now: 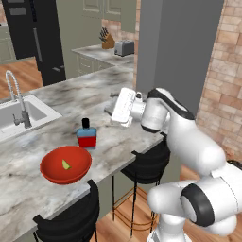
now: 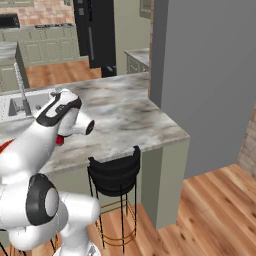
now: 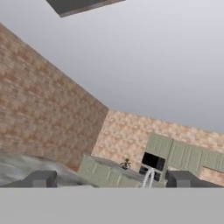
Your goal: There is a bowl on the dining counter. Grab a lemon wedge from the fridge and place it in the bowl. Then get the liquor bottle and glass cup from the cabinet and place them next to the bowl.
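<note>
End effector released above the table, clear of the bottle and bowl.

In the left base view the end effector hangs over the marble table with its fingers spread and nothing between them; the hand view shows both dark fingertips wide apart, pointing out toward a brick wall and far green cabinets. The liquor bottle stands upright on the table, below and to the left of the end effector in that view, apart from it. Just beside the bottle, nearer the table's front edge, sits the red bowl with the lemon wedge lying inside it. The sink with its tall tap lies farther left. I cannot tell whether the glass cup is on the table.
</note>
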Robot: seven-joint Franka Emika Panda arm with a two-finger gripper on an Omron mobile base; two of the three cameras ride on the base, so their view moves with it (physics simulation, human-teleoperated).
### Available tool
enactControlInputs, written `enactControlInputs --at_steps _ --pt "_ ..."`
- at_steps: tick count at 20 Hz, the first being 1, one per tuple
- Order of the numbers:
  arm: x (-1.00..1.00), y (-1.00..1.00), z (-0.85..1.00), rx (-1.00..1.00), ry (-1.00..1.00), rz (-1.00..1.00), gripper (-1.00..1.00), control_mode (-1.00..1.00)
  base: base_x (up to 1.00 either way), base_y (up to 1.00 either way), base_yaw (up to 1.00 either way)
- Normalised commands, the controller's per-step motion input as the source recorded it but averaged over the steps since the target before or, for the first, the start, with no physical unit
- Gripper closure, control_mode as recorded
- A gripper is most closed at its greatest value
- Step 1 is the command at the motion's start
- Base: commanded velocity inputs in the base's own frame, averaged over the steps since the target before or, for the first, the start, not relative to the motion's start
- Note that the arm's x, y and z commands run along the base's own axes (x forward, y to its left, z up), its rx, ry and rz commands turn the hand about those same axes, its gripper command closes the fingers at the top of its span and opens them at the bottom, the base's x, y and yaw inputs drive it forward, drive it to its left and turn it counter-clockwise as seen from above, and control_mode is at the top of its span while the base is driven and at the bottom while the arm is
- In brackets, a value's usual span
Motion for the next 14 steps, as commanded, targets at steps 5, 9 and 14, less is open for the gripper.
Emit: enactControlInputs --at_steps 5,9,14 --pt "-0.28 0.0 1.0 0.0 0.13 -0.03 -1.0 -1.0 0.0 0.0 0.0" --pt "-0.45 0.0 0.83 -0.1 0.3 -0.13 -1.0 -1.0 0.0 0.0 0.0" --pt "-0.66 -0.18 0.2 -0.26 0.46 -0.21 -1.0 -1.0 0.0 0.0 0.0"
